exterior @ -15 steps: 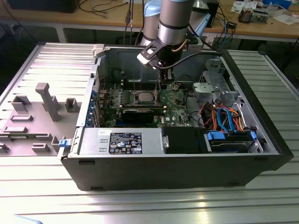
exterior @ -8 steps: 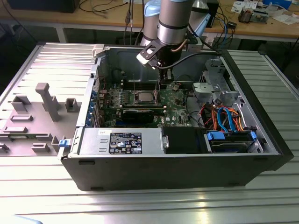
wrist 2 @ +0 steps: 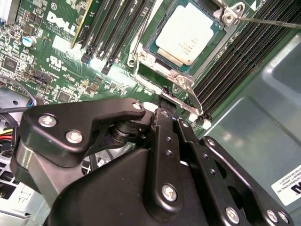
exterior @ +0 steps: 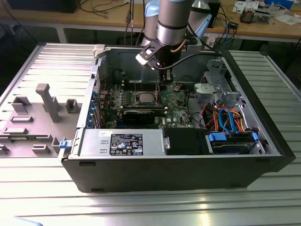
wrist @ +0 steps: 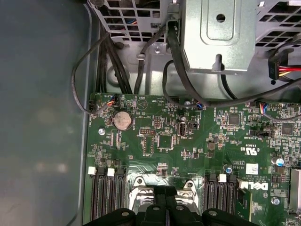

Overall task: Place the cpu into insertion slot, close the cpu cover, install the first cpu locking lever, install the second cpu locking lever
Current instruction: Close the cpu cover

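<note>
cpu (wrist 2: 188, 33): silver top up, lying square and level inside the insertion slot (wrist 2: 151, 47), on the green motherboard (exterior: 178, 101). The exterior view has it mid-board inside the open computer case (exterior: 164, 174). First step reads as done.

cpu cover (wrist 2: 162, 71): in the second wrist view a silvery frame stands raised at the side of the socket, and the chip lies uncovered. Judged not yet down over the cpu.

Levers: one thin locking lever (wrist 2: 275, 21) runs out from the socket corner and across the memory slots (wrist 2: 244, 61), not tucked in along the frame. In the exterior view two thin rods (exterior: 135, 85) stand up at the socket. Judgement: neither lever is latched, so both lever steps are left.

gripper (wrist 2: 165, 100): low over the board, tips just beside the socket's edge, by the silvery tabs of the frame. Cannot tell whether it touches metal. Jaws drawn narrow, tips together, nothing seen between them. The first wrist view agrees: two dark fingers side by side above the socket's rim, with a coin cell (wrist: 122, 120) further up the board. In the exterior view the arm comes straight down just to the exterior view's right of the cpu.

Case lies on its side on a ribbed metal surface (exterior: 150, 207).
</note>
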Controlling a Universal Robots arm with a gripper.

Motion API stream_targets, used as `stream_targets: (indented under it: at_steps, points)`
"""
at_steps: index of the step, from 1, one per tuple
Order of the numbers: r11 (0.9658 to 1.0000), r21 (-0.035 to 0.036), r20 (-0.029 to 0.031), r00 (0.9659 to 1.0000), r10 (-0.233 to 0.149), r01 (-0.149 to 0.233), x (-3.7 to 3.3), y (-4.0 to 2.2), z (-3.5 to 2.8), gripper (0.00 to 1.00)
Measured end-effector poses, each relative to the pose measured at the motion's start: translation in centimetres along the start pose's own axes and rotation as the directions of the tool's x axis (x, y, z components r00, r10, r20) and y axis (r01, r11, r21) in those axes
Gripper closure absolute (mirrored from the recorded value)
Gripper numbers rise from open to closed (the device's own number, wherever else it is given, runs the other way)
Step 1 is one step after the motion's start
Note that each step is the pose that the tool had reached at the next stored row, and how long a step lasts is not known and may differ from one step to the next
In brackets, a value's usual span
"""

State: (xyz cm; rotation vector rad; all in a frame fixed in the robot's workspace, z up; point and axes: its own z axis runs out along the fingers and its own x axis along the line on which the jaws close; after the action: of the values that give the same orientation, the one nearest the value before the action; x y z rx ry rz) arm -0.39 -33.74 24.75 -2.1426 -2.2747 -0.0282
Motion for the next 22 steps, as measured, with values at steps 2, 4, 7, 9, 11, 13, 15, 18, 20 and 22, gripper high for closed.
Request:
stream_targets:
  at_steps: [2,4,7,9,11,13,15,18,20,22]
  points:
    - [1.0,-0.0001,-0.0001,1.0,0.0,0.0,0.02,-0.33,0.01,0.89]
    - [1.0,-0.0001,-0.0001,1.0,0.0,0.0,0.03,-0.52,0.01,0.89]
    - [1.0,-0.0001,-0.0001,1.0,0.0,0.0,0.05,-0.92,0.02,0.89]
    - [1.0,-0.0001,-0.0001,1.0,0.0,0.0,0.06,-1.28,0.04,0.89]
    - [1.0,0.0,0.0,1.0,0.0,0.0,0.08,-1.71,0.08,0.89]
    - [1.0,-0.0001,0.0,1.0,0.0,0.0,0.12,-2.42,0.2,0.89]
    - [1.0,-0.0001,-0.0002,1.0,-0.002,0.002,0.16,-2.93,0.35,0.89]
    - [1.0,0.0001,0.0002,1.0,-0.004,0.004,0.18,-3.59,0.51,0.89]
    - [1.0,0.0,0.0001,1.0,-0.004,0.004,0.25,-4.66,0.59,0.89]
    - [0.9998,0.0001,0.0001,0.9998,-0.021,0.021,0.35,-7.24,2.78,0.89]
